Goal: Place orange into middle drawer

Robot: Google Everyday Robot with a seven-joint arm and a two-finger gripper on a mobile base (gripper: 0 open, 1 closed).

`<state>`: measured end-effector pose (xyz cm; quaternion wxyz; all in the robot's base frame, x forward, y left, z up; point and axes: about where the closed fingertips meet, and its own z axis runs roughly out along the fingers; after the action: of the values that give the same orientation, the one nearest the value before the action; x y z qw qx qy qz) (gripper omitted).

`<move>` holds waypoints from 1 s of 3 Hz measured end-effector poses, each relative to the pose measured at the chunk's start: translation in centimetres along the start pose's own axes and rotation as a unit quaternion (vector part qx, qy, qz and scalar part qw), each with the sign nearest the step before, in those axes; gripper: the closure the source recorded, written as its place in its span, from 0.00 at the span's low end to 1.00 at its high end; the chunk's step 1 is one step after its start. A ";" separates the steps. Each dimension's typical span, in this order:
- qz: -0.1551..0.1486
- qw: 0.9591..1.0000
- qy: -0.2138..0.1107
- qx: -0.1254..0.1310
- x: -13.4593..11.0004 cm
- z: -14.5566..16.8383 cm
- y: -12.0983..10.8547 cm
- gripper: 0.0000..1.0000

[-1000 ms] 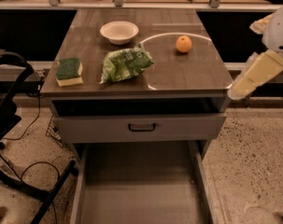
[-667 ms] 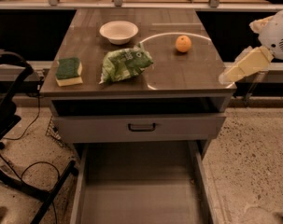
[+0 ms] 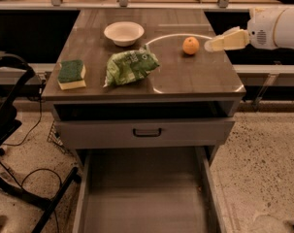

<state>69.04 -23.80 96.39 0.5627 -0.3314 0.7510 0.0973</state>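
Note:
The orange sits on the right rear part of the cabinet top, inside a thin white ring mark. My gripper reaches in from the right well above tabletop height, its cream tip just right of the orange and a small gap away from it. The middle drawer is pulled out at the bottom of the view, its flat grey floor bare, with thin low side walls.
A white bowl stands at the back of the top. A green bag lies in the middle and a green-and-yellow sponge at the left. A grey drawer front with a black handle is above the open drawer. A black frame and cables stand at the left.
My gripper has come from beside the cabinet's right edge and moved left over the top, ending close to the orange. Nothing else has moved.

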 end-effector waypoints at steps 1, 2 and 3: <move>0.003 0.999 -0.025 0.041 -1.0 0.4 -2.2 0.00; -0.003 0.999 -0.024 0.035 -0.9 2.1 -1.5 0.00; 0.014 0.998 -0.056 0.008 -0.8 8.3 -0.6 0.00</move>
<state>75.98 -19.63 94.35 0.6053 -0.3107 0.7234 0.1175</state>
